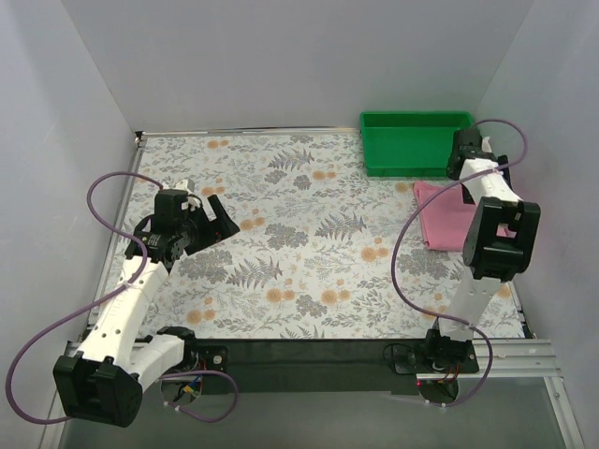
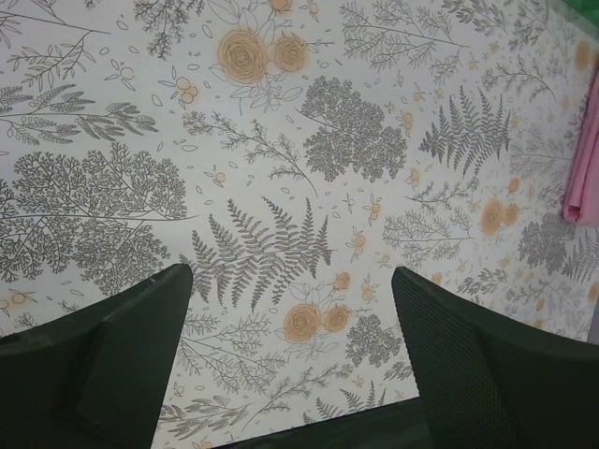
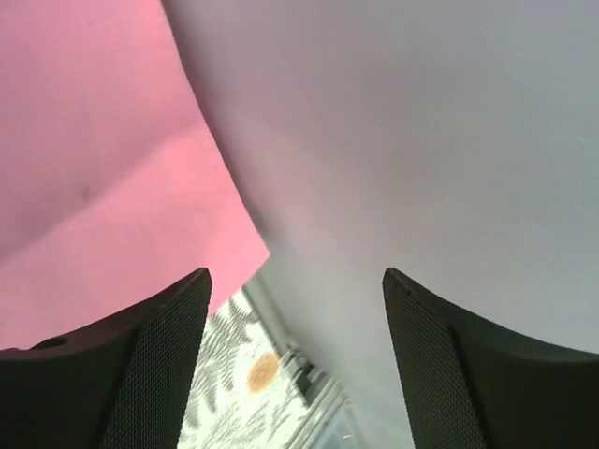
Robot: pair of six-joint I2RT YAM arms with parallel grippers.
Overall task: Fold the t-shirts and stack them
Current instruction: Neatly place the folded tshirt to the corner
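Note:
A pink t-shirt (image 1: 443,223) lies folded on the floral table at the right, just in front of the green tray. Its edge shows at the right of the left wrist view (image 2: 584,159), and it fills the upper left of the right wrist view (image 3: 103,168). My left gripper (image 1: 222,216) is open and empty above the left middle of the table, far from the shirt; its jaws (image 2: 290,276) stand wide apart over bare cloth. My right gripper (image 3: 295,304) is open and empty, held above the shirt's right edge beside the wall.
A green plastic tray (image 1: 413,165) stands at the back right, touching the shirt's far edge. The floral tablecloth (image 1: 299,243) covers the table. Grey walls close in the left, back and right sides; the right wall (image 3: 421,140) is close to my right gripper.

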